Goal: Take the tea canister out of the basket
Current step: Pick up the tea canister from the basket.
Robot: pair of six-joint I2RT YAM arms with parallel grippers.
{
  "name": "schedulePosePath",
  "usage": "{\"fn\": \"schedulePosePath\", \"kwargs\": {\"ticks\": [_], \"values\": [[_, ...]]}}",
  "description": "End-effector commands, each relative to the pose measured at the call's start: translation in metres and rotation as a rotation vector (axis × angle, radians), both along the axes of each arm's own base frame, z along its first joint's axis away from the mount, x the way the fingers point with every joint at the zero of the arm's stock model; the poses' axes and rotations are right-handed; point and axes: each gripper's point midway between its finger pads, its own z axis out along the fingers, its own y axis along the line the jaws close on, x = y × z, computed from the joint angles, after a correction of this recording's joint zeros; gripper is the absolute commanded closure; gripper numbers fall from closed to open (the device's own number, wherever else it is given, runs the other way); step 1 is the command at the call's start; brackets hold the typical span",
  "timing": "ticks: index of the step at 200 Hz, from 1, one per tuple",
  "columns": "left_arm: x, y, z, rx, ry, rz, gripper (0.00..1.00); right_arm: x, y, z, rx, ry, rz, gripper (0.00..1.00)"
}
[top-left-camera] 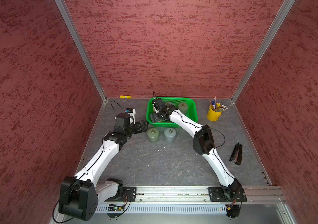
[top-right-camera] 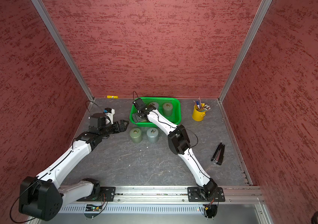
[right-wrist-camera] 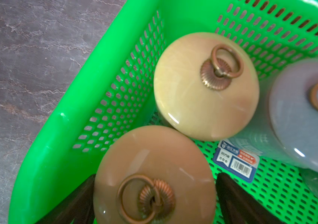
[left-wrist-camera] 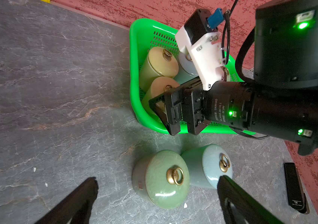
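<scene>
Straddling the upright brown-lidded ceramic tea canister (right-wrist-camera: 144, 155) in the green plastic basket's (right-wrist-camera: 57, 126) near-left corner, the right gripper (right-wrist-camera: 157, 176) flanks it; whether it pinches, I cannot tell.

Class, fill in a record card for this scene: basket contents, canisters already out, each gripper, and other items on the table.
Basket: green, holds tan canister, cream canister, blue-grey canister, green canister
Out on table: second green canister, second blue-grey canister
Left gripper: open, empty, near those two
Right gripper: in basket, fingers either side of tan canister; grip unclear
Other: yellow bucket of pencils, black stapler
</scene>
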Motion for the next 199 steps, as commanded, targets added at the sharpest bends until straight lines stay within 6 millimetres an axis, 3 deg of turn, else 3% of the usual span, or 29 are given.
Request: {"fn": "schedulePosePath", "kwargs": {"ticks": [1, 81, 132, 159, 199], "values": [[0.002, 0.0, 0.002, 0.022, -0.017, -0.002, 0.0, 0.005, -0.011, -0.01, -0.007, 0.032, -0.031, 0.08], [0.001, 0.002, 0.0, 0.032, -0.013, 0.0, 0.0, 0.006, -0.029, -0.013, -0.008, 0.044, -0.06, 0.23], [0.001, 0.0, 0.0, 0.032, -0.014, -0.004, 0.0, 0.004, -0.047, -0.009, -0.006, 0.031, -0.081, 0.45], [0.001, -0.002, 0.0, 0.034, -0.012, -0.013, 0.0, 0.005, -0.056, -0.005, -0.009, 0.02, -0.094, 0.49], [0.001, -0.011, 0.002, 0.044, -0.016, -0.055, 0.0, 0.006, -0.072, -0.007, -0.03, 0.019, -0.118, 0.75]]}}
